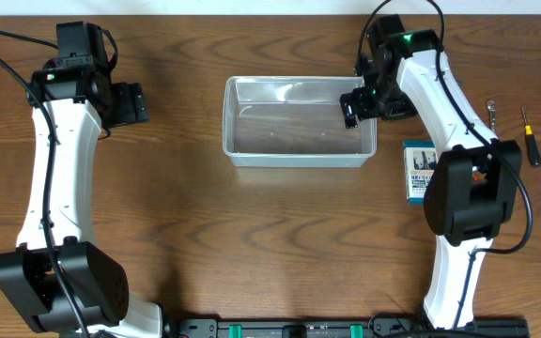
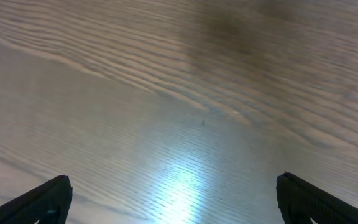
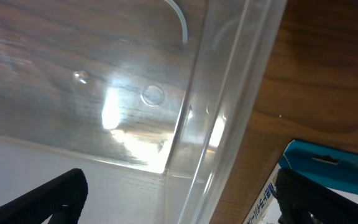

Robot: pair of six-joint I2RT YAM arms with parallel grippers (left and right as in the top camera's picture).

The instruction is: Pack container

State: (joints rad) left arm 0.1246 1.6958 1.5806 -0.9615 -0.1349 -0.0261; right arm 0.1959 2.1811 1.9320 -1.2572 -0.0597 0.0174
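The container (image 1: pixel 294 160) shows only the table (image 1: pixel 252 244) through its clear floor. The right gripper (image 1: pixel 352 111) hangs over its right end, spread wide, empty; the left gripper (image 1: pixel 140 103), well left, is likewise spread.

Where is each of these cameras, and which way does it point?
Overhead: fixed above the table, looking straight down; both arms, the clear container and a blue box show.
Left wrist: on the left arm, facing down at bare wood; the left gripper shows its black fingertips.
Right wrist: on the right arm, facing down at the container's corner; the right gripper shows its fingertips.
Shared: overhead and right wrist both show container and box.
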